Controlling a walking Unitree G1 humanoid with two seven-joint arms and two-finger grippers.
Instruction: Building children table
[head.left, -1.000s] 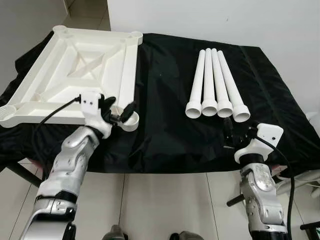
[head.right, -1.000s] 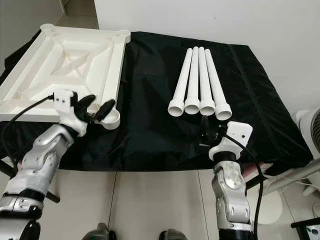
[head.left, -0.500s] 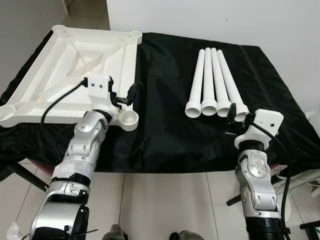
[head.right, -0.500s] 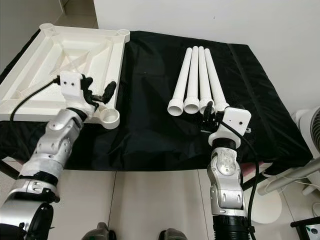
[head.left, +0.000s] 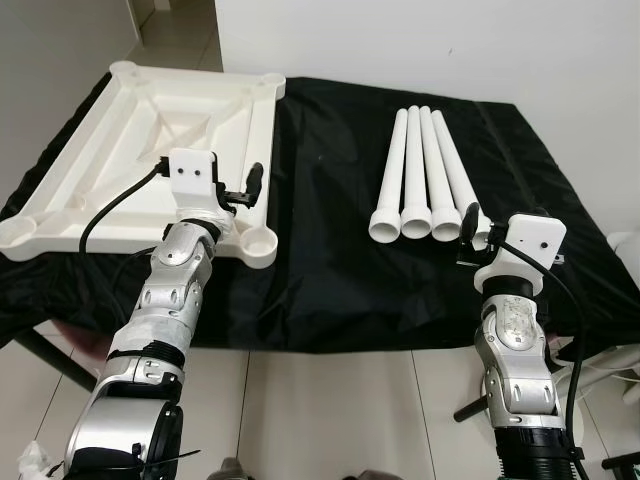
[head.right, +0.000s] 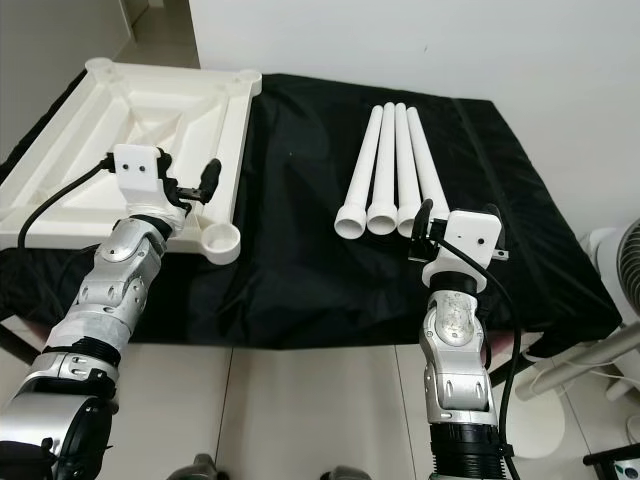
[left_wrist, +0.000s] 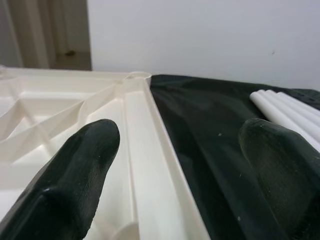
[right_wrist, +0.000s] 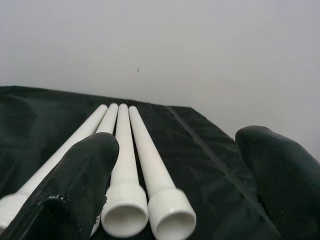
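Lying side by side ahead of the wide-open right gripper (head.left: 470, 232), four white legs (head.left: 424, 172) point their flared sockets toward it, long axes running away. The left gripper (head.left: 243, 190), also spread wide, straddles the tabletop (head.left: 150, 130) rim.

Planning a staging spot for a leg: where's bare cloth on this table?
The widest bare patch of cloth lies between the tabletop and the four legs. A narrower strip runs from the legs to the table's right edge. It is crowded at the tabletop's near right corner, by the left gripper, and at the legs' near ends, by the right gripper.
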